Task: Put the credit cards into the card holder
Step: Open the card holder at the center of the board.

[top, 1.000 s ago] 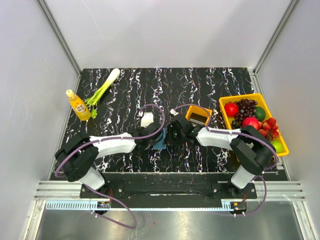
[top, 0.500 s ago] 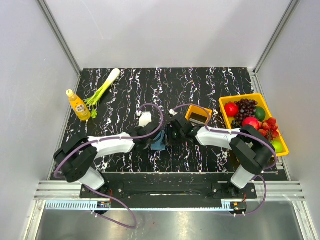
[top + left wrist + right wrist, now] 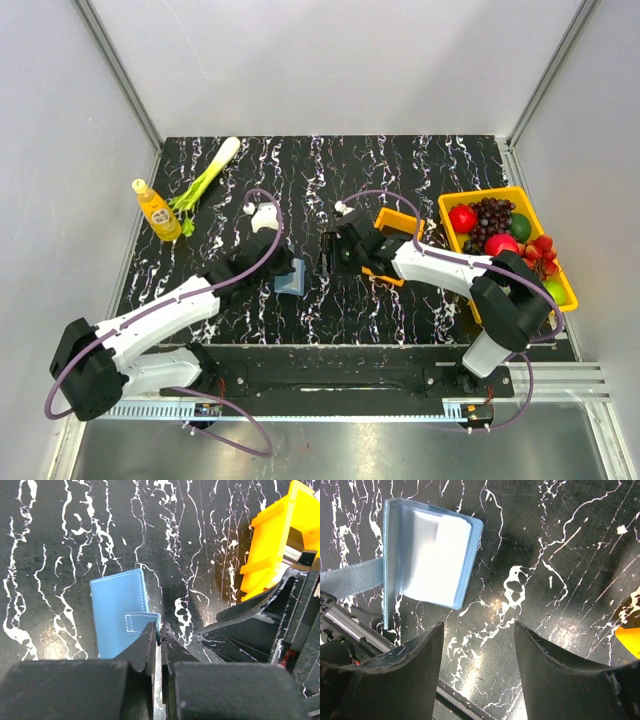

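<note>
Both arms had drawn apart; the left end effector (image 3: 160, 631) was clamped on the stitched strap (image 3: 142, 621) of the soft blue holder (image 3: 117, 612), left of the orange tray (image 3: 270, 545); the right end effector (image 3: 477, 650) was spread wide.

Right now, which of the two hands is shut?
The left hand, shut on the card holder by its strap; the right hand stands open, holding nothing.

Even overhead light was noted; the card holder (image 3: 430, 560) was clearly visible beyond the right gripper (image 3: 477, 630), whose fingers (image 3: 395, 680) were sharp.
</note>
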`<state>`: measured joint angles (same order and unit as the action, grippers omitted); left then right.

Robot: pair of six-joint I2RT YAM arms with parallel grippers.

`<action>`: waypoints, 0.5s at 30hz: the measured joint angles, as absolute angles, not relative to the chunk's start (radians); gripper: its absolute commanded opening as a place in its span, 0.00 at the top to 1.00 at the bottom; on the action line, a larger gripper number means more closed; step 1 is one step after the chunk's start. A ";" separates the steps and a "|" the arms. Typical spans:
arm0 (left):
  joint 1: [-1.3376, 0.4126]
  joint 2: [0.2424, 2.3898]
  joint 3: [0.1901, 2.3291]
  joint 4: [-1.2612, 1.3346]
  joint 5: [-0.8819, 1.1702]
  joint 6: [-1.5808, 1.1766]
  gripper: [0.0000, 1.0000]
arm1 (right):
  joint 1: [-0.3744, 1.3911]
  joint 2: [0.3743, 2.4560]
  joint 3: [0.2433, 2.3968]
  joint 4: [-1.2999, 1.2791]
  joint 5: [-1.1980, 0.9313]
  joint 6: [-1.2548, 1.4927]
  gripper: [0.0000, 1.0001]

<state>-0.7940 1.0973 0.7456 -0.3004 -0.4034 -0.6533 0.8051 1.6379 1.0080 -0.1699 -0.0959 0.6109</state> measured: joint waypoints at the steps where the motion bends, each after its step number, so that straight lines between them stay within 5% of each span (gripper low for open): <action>1: -0.794 1.107 0.754 -0.303 -0.387 -0.650 1.00 | 0.805 1.638 1.008 -0.171 -0.092 0.616 0.36; 15: -0.794 1.141 0.689 -0.197 -0.246 -0.711 1.00 | 0.800 1.625 0.979 -0.192 -0.046 0.662 0.47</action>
<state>-0.7940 1.1412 0.6888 -0.1967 -0.2459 -0.7113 0.7998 1.6253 0.9791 -0.1925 -0.0456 0.6624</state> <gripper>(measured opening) 0.038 0.528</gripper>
